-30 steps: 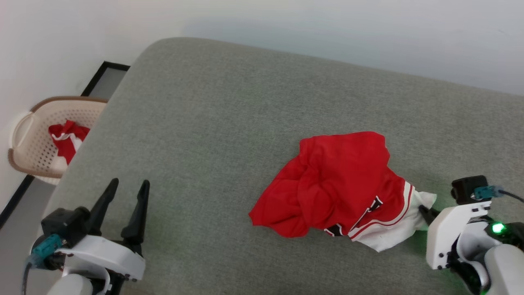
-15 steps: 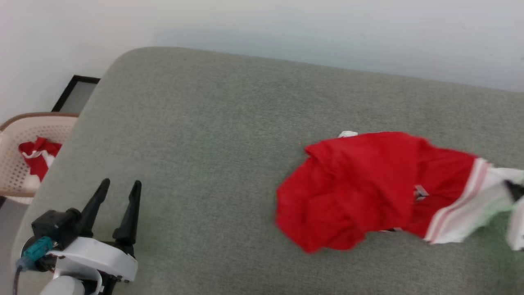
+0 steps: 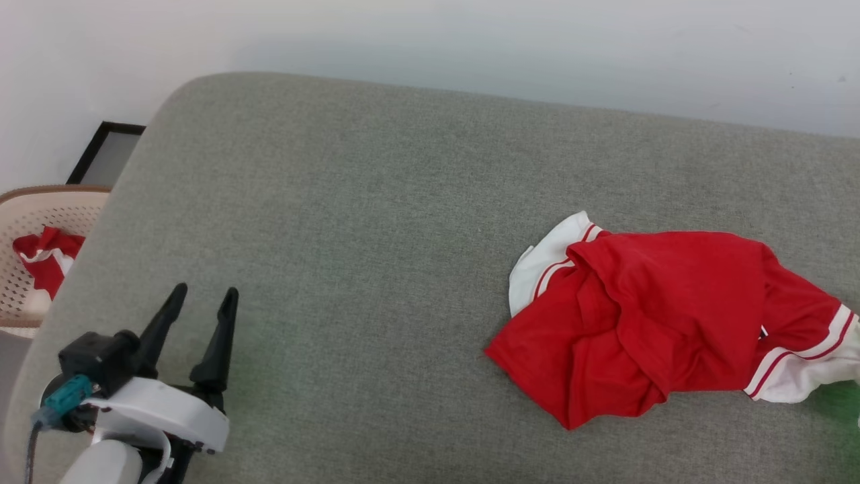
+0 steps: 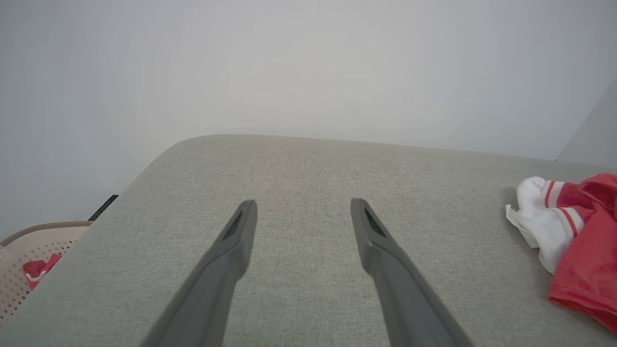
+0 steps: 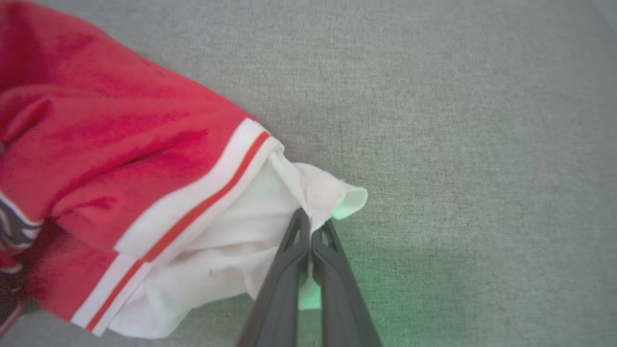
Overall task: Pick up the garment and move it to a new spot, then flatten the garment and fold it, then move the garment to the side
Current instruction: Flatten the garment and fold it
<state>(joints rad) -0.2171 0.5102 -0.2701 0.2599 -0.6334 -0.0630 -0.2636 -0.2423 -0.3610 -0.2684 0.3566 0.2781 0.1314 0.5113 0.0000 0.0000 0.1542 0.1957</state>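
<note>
The garment (image 3: pixel 672 309), a crumpled red jersey with white sleeves and red-and-white trim, lies on the grey cushioned surface (image 3: pixel 376 222) at the right of the head view. One white sleeve pokes out at its upper left, the other runs off the right edge. In the right wrist view my right gripper (image 5: pixel 311 222) is shut on the white sleeve cloth of the garment (image 5: pixel 144 159). My left gripper (image 3: pixel 201 302) is open over bare cushion at the lower left, far from the shirt; its fingers (image 4: pixel 236 241) hold nothing, and the garment (image 4: pixel 578 241) lies at that view's right edge.
A beige laundry basket (image 3: pixel 40 202) stands off the cushion's left edge with another red-and-white cloth (image 3: pixel 44 259) inside. A pale wall runs behind the cushion. A dark-framed floor panel (image 3: pixel 104 151) lies beside the basket. Bare cushion spreads between my left gripper and the shirt.
The garment has been dragged to the right by its white sleeve and has spread out, baring the other sleeve. The head camera has turned too. The left gripper stays open in place.
</note>
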